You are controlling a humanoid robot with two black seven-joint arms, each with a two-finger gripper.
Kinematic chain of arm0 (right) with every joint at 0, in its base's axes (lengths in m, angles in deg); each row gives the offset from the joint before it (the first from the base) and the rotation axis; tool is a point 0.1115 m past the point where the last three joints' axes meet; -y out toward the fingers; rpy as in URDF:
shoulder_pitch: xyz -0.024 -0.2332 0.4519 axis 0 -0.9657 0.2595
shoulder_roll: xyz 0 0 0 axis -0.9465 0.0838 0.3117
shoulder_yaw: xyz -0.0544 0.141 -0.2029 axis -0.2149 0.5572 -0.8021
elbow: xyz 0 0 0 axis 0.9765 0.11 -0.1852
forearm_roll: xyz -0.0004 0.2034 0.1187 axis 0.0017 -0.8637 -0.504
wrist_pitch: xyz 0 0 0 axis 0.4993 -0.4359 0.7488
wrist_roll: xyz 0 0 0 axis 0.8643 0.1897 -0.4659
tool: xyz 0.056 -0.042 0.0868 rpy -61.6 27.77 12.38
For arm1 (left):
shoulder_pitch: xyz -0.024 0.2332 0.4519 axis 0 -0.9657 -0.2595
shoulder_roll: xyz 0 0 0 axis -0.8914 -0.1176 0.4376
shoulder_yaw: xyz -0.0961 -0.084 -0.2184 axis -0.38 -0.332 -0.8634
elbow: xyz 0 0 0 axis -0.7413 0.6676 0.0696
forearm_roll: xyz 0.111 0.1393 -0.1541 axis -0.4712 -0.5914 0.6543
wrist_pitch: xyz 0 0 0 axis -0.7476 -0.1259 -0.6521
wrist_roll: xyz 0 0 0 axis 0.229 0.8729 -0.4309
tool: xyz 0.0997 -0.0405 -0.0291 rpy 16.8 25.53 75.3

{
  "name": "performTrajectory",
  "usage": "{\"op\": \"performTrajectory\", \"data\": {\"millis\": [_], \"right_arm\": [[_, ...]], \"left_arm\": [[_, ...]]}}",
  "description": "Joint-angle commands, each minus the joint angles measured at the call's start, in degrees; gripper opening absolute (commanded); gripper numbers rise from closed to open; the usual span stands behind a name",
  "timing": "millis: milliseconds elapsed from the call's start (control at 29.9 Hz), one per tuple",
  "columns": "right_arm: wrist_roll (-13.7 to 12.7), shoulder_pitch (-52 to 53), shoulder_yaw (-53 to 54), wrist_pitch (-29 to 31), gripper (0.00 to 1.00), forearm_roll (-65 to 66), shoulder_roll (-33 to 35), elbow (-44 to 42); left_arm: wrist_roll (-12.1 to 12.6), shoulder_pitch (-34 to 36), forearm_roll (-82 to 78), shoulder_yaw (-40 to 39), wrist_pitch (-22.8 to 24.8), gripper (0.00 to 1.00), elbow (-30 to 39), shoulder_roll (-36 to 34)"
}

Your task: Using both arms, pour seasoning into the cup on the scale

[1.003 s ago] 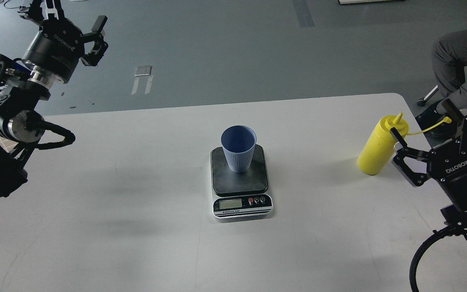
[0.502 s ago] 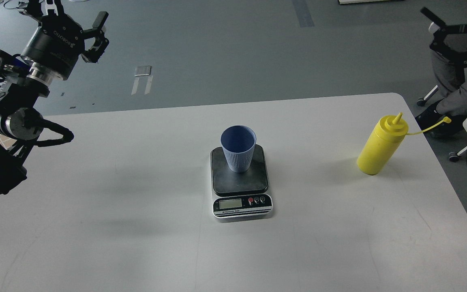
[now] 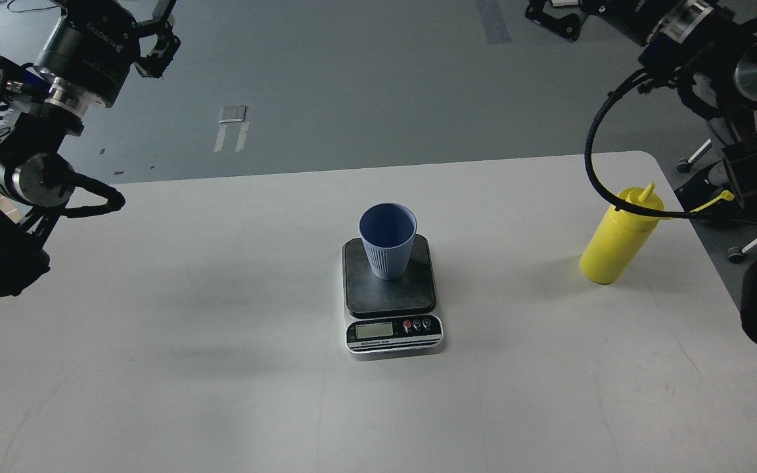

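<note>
The light blue ribbed cup (image 3: 387, 240) stands upright on the dark platform of the scale (image 3: 391, 309) at the table's middle. The yellow seasoning bottle (image 3: 618, 240) stands upright near the right edge, its tethered cap hanging off to the right. My left gripper (image 3: 135, 6) is raised high at the far left over the floor, open and empty, partly cut off by the top edge. My right gripper (image 3: 552, 16) is high at the top right, far above the bottle, mostly cut off; its fingers cannot be told apart.
The white table (image 3: 221, 368) has a rounded far right corner. My right arm's black cable (image 3: 598, 177) loops down across the front of the bottle's top. A chair's castors (image 3: 684, 164) stand on the floor beyond the right edge.
My right arm has swung up from beside the bottle to the top right, leaving the bottle standing. My left gripper has risen slightly. Cup and scale have not moved.
</note>
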Motion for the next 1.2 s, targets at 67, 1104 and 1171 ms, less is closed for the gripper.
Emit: {"op": "performTrajectory", "data": {"millis": [67, 1104, 1171], "right_arm": [[1.4, 1.8, 0.0, 0.0, 1.00, 5.3, -6.3, -6.4], [12.9, -1.2, 0.3, 0.0, 1.00, 28.3, -4.0, -6.1], [12.9, -1.4, 0.6, 0.0, 1.00, 28.3, -4.0, -6.1]], "left_arm": [[0.0, 0.1, 0.1, -0.2, 0.0, 0.98, 0.0, 1.4], [0.0, 0.2, -0.4, -0.5, 0.0, 0.98, -2.9, 6.4], [0.0, 0.2, -0.4, -0.5, 0.0, 0.98, -2.9, 6.4]]}}
